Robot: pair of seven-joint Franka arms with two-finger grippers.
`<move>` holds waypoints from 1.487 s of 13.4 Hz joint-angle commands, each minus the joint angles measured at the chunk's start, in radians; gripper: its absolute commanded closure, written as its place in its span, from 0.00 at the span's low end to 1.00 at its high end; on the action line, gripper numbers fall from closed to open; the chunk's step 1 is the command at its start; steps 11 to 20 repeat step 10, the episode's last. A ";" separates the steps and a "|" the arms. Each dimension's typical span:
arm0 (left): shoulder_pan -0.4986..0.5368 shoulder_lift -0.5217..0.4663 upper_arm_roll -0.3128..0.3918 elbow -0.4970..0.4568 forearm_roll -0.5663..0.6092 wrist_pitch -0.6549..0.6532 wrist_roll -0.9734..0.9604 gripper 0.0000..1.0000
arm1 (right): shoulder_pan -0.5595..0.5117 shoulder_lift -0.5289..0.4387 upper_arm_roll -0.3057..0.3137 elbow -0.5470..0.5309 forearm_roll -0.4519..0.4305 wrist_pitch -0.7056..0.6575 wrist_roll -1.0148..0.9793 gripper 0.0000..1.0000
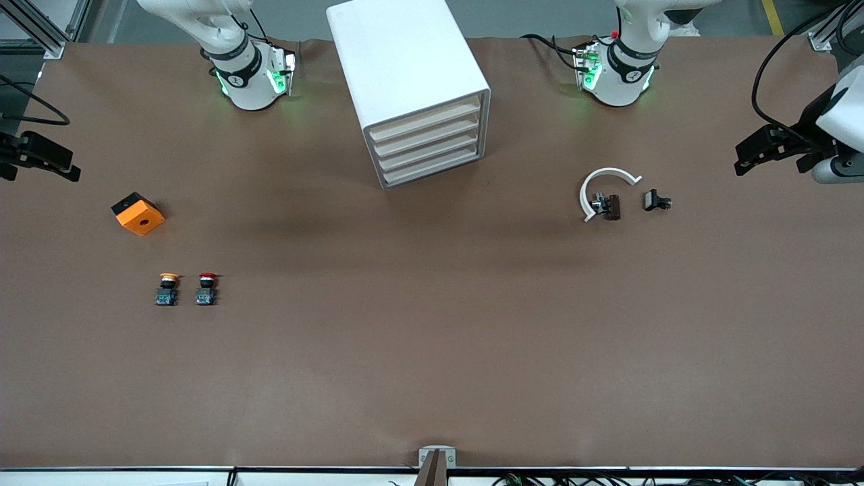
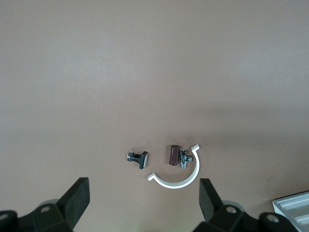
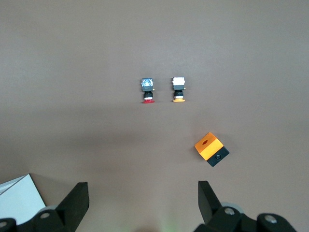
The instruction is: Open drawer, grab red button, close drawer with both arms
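Note:
The white drawer cabinet [image 1: 418, 88] stands mid-table between the arm bases, all its drawers [image 1: 428, 145] shut. The red-capped button [image 1: 207, 288] stands on the table toward the right arm's end, beside the orange-capped button [image 1: 167, 289]. It also shows in the right wrist view [image 3: 147, 90]. My right gripper [image 1: 71, 165] hangs open and empty at the table's edge at the right arm's end [image 3: 143, 193]. My left gripper [image 1: 742, 156] hangs open and empty at the left arm's end [image 2: 144, 193].
An orange block with a hole [image 1: 138, 213] lies farther from the front camera than the buttons. A white half-ring [image 1: 604, 185], a brown part [image 1: 611, 206] and a black clip [image 1: 656, 200] lie toward the left arm's end.

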 commanded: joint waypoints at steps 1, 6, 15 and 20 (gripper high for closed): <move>0.000 0.007 0.002 0.040 -0.012 -0.009 0.007 0.00 | -0.002 0.002 0.001 0.009 0.016 -0.002 -0.006 0.00; -0.005 0.007 0.000 0.051 -0.012 -0.015 0.006 0.00 | -0.005 0.002 -0.001 0.009 0.017 -0.004 -0.010 0.00; -0.003 0.007 0.000 0.063 -0.012 -0.033 0.003 0.00 | -0.005 0.002 -0.001 0.009 0.016 -0.002 -0.010 0.00; -0.003 0.007 0.000 0.063 -0.012 -0.033 0.003 0.00 | -0.005 0.002 -0.001 0.009 0.016 -0.002 -0.010 0.00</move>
